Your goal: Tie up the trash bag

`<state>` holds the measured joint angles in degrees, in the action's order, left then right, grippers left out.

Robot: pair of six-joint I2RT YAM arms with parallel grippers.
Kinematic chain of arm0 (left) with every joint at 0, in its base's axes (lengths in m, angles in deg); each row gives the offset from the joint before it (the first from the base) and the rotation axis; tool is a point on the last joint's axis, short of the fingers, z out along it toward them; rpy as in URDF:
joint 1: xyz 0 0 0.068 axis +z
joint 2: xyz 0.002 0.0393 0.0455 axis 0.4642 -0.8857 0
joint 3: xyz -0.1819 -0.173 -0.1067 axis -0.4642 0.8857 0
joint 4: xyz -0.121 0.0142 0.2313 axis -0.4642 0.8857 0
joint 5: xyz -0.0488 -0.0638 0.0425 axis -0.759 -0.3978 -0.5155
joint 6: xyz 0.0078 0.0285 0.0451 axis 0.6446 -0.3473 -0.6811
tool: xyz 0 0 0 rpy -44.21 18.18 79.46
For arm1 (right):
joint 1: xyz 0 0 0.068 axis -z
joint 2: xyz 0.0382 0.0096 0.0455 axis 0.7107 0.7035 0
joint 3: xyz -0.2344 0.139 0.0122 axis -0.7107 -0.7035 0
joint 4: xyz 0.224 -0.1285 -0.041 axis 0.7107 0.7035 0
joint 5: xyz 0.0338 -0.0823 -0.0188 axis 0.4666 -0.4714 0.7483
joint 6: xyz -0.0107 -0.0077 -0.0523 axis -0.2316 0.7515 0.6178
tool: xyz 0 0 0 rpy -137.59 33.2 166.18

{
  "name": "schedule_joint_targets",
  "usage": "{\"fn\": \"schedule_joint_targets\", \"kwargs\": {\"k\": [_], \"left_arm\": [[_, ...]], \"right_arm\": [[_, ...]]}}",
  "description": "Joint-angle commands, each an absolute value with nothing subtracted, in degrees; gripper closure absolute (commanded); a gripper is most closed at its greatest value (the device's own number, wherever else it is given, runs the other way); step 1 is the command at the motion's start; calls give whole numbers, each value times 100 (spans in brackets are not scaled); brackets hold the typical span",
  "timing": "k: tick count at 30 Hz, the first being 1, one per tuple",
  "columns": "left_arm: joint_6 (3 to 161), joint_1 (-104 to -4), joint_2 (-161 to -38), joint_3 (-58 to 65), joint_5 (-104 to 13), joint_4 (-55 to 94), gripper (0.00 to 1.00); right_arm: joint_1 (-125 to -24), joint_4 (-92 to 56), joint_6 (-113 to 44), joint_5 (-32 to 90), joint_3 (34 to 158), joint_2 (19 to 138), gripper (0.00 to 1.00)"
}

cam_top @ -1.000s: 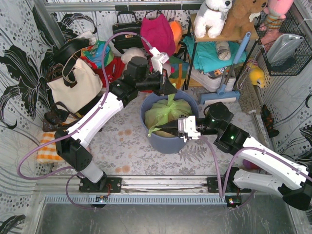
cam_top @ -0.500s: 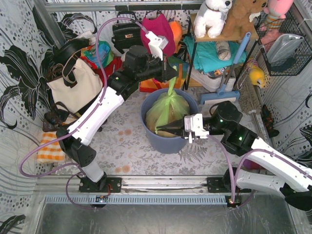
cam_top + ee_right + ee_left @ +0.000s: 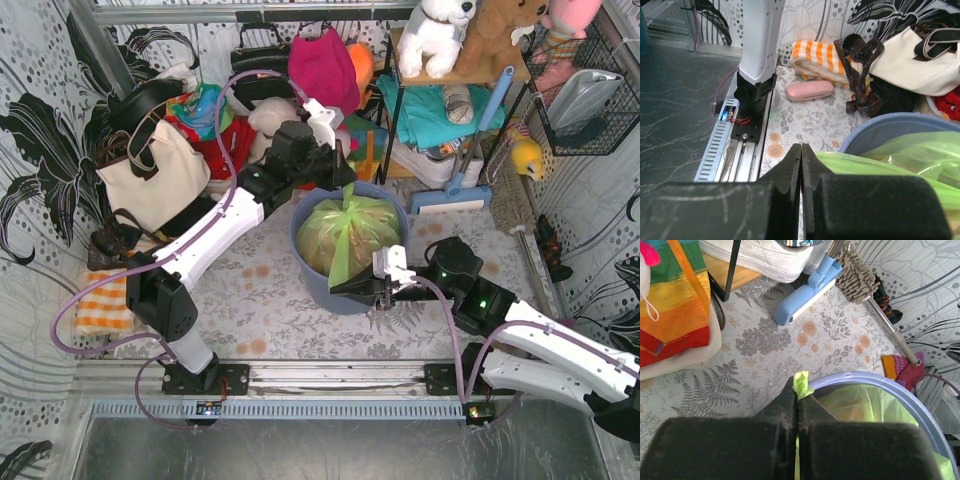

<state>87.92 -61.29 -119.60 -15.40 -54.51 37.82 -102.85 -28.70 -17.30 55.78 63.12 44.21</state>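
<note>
The light-green trash bag (image 3: 368,238) sits in the round blue-grey bin (image 3: 297,243), with tan paper showing through. My left gripper (image 3: 342,187) is at the bin's far rim, shut on a twisted end of the bag; the green tip (image 3: 802,384) sticks out past the left gripper's (image 3: 797,387) jaws. My right gripper (image 3: 342,288) is at the bin's near rim, shut, and a green strip stretches from the bag's top to it. In the right wrist view the bag (image 3: 900,157) runs in behind the right gripper's (image 3: 801,150) closed jaws.
A cream handbag (image 3: 155,175) and an orange-striped cloth (image 3: 100,303) lie at the left. A shelf with soft toys (image 3: 440,35) and a blue mop (image 3: 805,292) stand behind the bin. A pink case (image 3: 809,91) lies near the left arm's base.
My left gripper came down from a raised hold to the bin's far rim. My right gripper pulled back toward the near rim. The bag dropped lower in the bin.
</note>
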Motion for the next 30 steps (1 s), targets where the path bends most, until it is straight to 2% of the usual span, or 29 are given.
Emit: {"fn": "schedule_joint_targets", "kwargs": {"k": [1, 6, 11, 16, 20, 21, 22, 23, 25, 27, 30], "left_arm": [[8711, -6092, -11916, -1868, -5228, 3829, 100], [8591, -6092, -11821, -2546, -5094, 4003, 100], [8585, -6090, -11710, -2453, -4967, 3863, 100], [8723, -6097, -11747, -1913, -5087, 3622, 100], [8780, -6090, -11765, -1669, -5152, 3540, 100], [8774, -6095, -11791, -1664, -5186, 3566, 100], [8763, -6091, -11829, -1683, -5231, 3626, 100], [8749, -6096, -11869, -1708, -5299, 3688, 100], [8702, -6093, -11948, -1761, -5475, 3854, 100], [8627, -6097, -12003, -1819, -5627, 4090, 100], [8526, -6097, -12029, -1801, -5754, 4312, 100]], "right_arm": [[-10331, -3348, -1970, 5671, 6762, 4386, 100], [-10352, -3293, -2000, 6001, 7427, 4532, 100], [-10364, -3233, -2043, 6048, 7394, 4452, 100], [-10388, -3230, -2249, 5626, 6813, 4181, 100], [-10423, -2722, -1958, 4684, 6726, 3904, 100], [-10419, -2453, -1721, 4550, 6807, 3885, 95], [-10419, -2147, -1469, 4449, 6897, 3875, 86], [-10419, -1906, -1158, 4361, 6968, 3872, 68], [-10419, -1573, -568, 4295, 7017, 3859, 47], [-10419, -1507, -101, 4278, 6967, 3794, 32], [-10418, -1470, 451, 4311, 6945, 3736, 18]]}}
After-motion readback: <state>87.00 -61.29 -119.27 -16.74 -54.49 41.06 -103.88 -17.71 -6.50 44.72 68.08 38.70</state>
